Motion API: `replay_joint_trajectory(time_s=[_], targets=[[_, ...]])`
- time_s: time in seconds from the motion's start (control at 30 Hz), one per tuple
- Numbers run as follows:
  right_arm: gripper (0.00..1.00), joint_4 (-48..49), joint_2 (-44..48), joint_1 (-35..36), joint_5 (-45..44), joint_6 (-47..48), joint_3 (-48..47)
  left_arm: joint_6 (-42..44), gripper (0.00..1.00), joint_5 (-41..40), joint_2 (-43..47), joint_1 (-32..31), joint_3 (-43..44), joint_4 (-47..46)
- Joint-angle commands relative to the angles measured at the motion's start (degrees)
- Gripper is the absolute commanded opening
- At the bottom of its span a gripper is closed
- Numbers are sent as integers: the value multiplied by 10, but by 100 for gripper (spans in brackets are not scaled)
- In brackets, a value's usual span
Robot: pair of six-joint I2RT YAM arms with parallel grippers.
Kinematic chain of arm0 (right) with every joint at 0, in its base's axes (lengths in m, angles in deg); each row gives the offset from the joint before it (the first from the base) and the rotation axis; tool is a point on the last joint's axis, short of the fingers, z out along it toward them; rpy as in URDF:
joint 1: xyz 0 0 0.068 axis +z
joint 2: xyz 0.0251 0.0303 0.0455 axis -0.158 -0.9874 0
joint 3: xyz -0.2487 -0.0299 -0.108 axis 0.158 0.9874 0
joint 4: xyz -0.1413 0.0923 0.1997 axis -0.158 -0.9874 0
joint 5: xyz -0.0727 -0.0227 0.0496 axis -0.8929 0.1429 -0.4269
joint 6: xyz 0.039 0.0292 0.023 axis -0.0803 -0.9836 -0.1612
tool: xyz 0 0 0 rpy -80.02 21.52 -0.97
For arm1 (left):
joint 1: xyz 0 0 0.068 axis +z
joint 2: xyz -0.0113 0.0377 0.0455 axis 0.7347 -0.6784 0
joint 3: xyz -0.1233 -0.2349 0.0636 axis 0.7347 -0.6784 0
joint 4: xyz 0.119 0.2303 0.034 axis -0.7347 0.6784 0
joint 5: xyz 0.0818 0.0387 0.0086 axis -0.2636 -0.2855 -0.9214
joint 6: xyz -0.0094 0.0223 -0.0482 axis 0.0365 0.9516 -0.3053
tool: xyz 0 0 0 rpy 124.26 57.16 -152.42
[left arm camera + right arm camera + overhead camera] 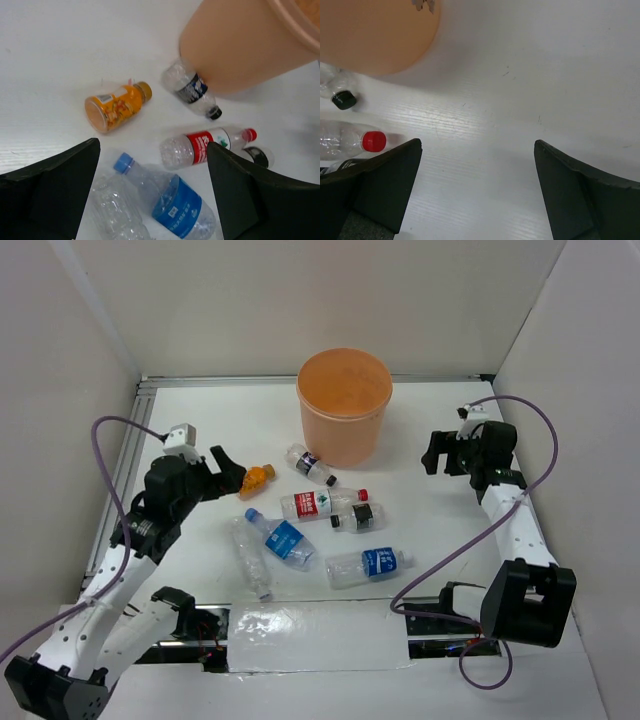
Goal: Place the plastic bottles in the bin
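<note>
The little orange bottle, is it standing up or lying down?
Lying down. The orange bottle rests on its side, with its round base and its cap both showing.

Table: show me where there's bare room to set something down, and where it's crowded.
Bare: the table between the bin and the right gripper, and the far-left corner behind the orange bottle. Crowded: in front of the bin, where the other bottles lie close together.

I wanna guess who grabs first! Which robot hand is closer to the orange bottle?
Left. The left gripper is just beside the orange bottle; the right gripper is far off, beyond the bin.
</note>
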Motion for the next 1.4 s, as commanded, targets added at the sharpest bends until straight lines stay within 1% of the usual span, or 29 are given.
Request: replay_joint_trajectory(time_s=[0.0,0.03,0.1,0.13,0.2,0.23,0.27,0.33,0.37,0.4,0.43,0.47,0.5,0.53,0.57,0.6,0.63,0.67,0.73,0.8,0.83,0.93,1.03,1.13,1.2,1.23,1.27,1.33,1.37], targets=[[100,-18,18,-5,25,14,-21,-22,100,25,-19,-25,9,58],[100,-26,25,-5,39,30,-21,-22,100,12,-33,-39,9,58],[100,-32,32,-5,66,82,-21,-9,100,3,-45,-44,15,63],[100,-46,32,-5,108,99,-21,-3,100,3,-62,-51,22,63],[100,-62,38,-5,155,147,-26,32,99,8,-81,-58,38,63],[79,-71,31,-5,187,157,-26,47,96,8,-91,-58,38,63],[60,-76,19,-5,194,157,-36,80,89,8,-110,-64,47,57],[31,-106,6,-5,218,171,-52,116,80,8,-128,-70,53,33],[33,-113,-7,-5,225,181,-58,138,68,14,-138,-70,53,25],[40,-120,-12,-5,231,188,-65,186,62,14,-162,-70,58,17],[51,-128,-18,-5,244,197,-66,209,62,22,-175,-70,65,9],[83,-135,-26,-5,249,203,-72,255,66,30,-188,-75,65,-2],[91,-144,-26,-5,249,211,-72,273,71,30,-202,-75,80,-2],[95,-144,-31,-5,257,217,-72,291,79,39,-229,-75,85,-10],[97,-149,-31,-5,262,222,-72,321,84,48,-244,-75,92,-10],[98,-149,-31,-5,262,222,-66,334,87,48,-258,-75,106,-10],[98,-149,-25,-5,269,232,-66,344,88,48,-289,-75,112,-10],[98,-142,-25,-5,275,232,-59,352,88,48,-307,-75,119,-10],[100,-137,-8,-5,281,238,-51,367,88,12,-347,-80,142,-10],[100,-137,-8,-5,286,245,-46,380,88,-26,-430,-80,167,-17],[100,-137,-8,-5,286,253,-46,380,88,-44,-430,-80,178,-17],[100,-158,-8,-5,286,268,-53,392,90,-90,-499,-80,209,-22],[100,-171,-8,-5,281,280,-53,405,90,-111,-551,-69,230,-22],[100,-171,-8,-5,281,280,-53,390,90,-104,-573,-57,231,-22],[100,-176,-2,-5,281,280,-53,390,86,-104,-584,-57,224,-22],[100,-176,-2,-5,281,285,-53,385,84,-99,-584,-57,216,-22],[100,-176,3,-5,281,285,-53,379,69,-98,-584,-57,205,-22],[96,-189,3,-5,288,297,-48,364,46,-93,-565,-57,198,-22],[87,-189,9,-5,296,306,-48,357,34,-93,-555,-57,198,-16]])
